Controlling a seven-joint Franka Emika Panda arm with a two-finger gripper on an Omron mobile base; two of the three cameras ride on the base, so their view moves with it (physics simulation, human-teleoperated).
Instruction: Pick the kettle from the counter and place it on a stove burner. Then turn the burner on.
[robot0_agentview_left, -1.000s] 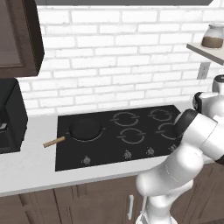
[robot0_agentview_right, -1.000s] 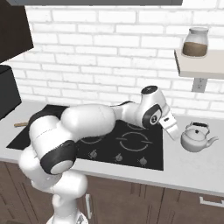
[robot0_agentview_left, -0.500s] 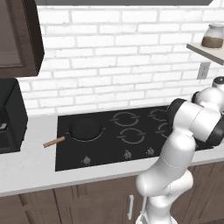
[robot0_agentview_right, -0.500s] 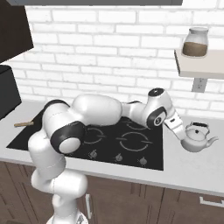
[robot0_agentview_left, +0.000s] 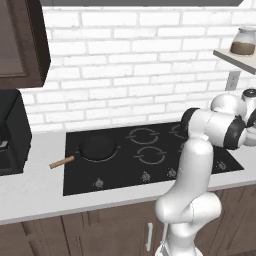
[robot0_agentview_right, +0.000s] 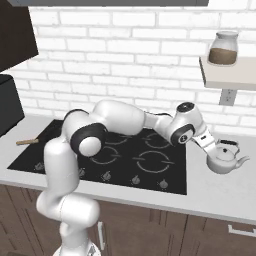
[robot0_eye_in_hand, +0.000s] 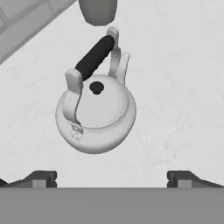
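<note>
The kettle (robot0_eye_in_hand: 96, 113) is silvery-white, with a black lid knob and a black grip on its arched handle, and it stands upright on the pale counter (robot0_eye_in_hand: 183, 87). My gripper (robot0_eye_in_hand: 112, 179) is open, hanging above the kettle and a little to one side; its fingertips (robot0_eye_in_hand: 39, 178) are wide apart with nothing between them. In the right base view the kettle (robot0_agentview_right: 225, 157) stands right of the black cooktop, with the gripper (robot0_agentview_right: 210, 148) just over its left side. The closest stove burner (robot0_agentview_right: 150, 162) is a thin grey ring, bare and unlit.
A black frying pan (robot0_agentview_left: 97, 146) with a wooden handle sits on the cooktop's left burner. Small control knobs (robot0_agentview_right: 135, 179) line the cooktop's front edge. A shelf (robot0_agentview_right: 227, 75) carrying a jar (robot0_agentview_right: 225, 47) hangs above the kettle. A black appliance (robot0_agentview_left: 10, 132) stands far left.
The arm has swung further right and its elbow has folded over the cooktop, bringing the hand down close to the kettle. The kettle has not moved.
</note>
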